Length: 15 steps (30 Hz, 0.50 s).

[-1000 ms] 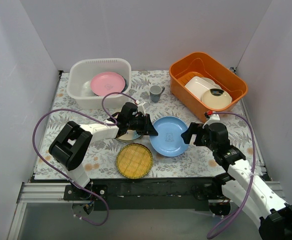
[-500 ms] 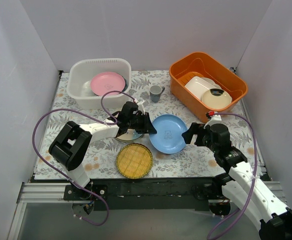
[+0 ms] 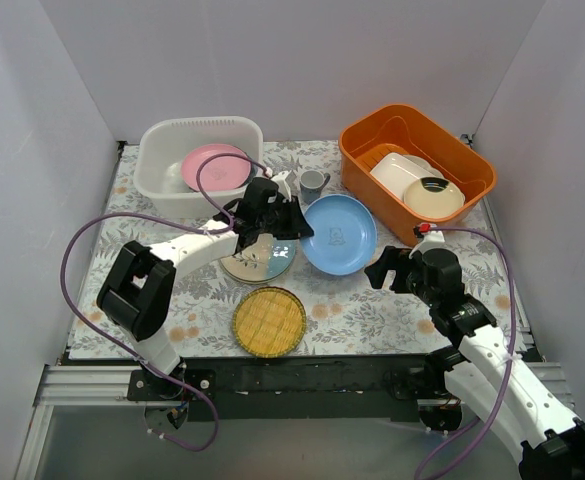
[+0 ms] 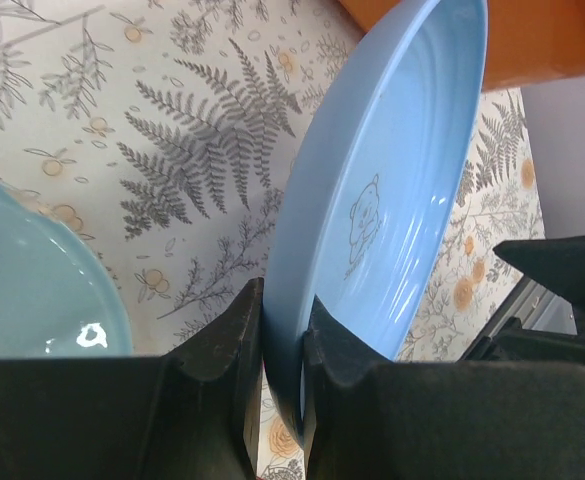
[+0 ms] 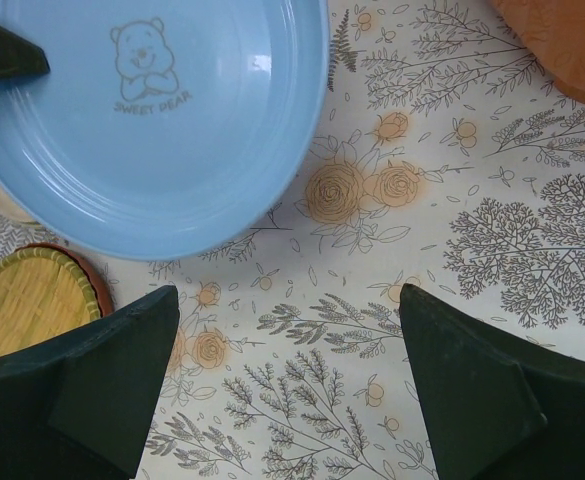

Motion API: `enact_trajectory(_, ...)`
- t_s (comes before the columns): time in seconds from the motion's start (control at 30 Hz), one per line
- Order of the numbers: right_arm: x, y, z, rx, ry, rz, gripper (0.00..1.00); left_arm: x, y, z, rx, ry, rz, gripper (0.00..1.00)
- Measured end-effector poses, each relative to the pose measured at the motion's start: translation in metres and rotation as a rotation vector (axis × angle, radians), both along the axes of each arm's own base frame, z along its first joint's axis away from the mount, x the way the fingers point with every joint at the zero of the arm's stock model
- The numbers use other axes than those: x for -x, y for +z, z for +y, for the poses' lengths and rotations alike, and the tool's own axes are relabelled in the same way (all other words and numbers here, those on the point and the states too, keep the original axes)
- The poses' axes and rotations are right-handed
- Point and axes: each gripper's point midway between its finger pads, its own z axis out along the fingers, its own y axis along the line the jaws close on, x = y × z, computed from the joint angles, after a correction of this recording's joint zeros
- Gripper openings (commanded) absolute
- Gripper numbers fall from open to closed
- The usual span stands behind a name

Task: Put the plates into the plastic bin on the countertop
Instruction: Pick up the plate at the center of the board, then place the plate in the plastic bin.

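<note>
Now we see the glossy, round light blue plate (image 3: 338,234) tilted above the fern-printed desk (image 3: 372,310), its rim pinched by our left end effector (image 4: 282,335), that arm stretched toward the centre. Our right end effector (image 5: 287,295) hovers low nearby, fingers spread wide. The translucent, ribbed plastic bin (image 3: 162,185) sits back-left.
</note>
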Motion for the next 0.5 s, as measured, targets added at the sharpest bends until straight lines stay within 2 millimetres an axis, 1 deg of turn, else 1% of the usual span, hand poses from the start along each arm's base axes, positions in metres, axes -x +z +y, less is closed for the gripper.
enact_trajectory(0.13, 0.000, -0.001, 0.000, 0.001, 0.001, 0.002, 0.98, -0.014, 0.009, 0.009, -0.001, 0.032, -0.014, 0.00)
enact_trajectory(0.27, 0.003, -0.010, 0.000, 0.009, 0.006, 0.029, 0.98, -0.031, 0.020, 0.023, 0.000, 0.074, -0.031, 0.00)
enact_trajectory(0.37, 0.004, -0.016, 0.000, 0.015, 0.006, 0.044, 0.98, -0.046, 0.033, 0.042, 0.014, 0.123, -0.049, 0.00)
enact_trajectory(0.5, 0.005, -0.020, -0.001, 0.019, 0.007, 0.052, 0.98, -0.070, 0.051, 0.075, 0.045, 0.213, -0.074, 0.00)
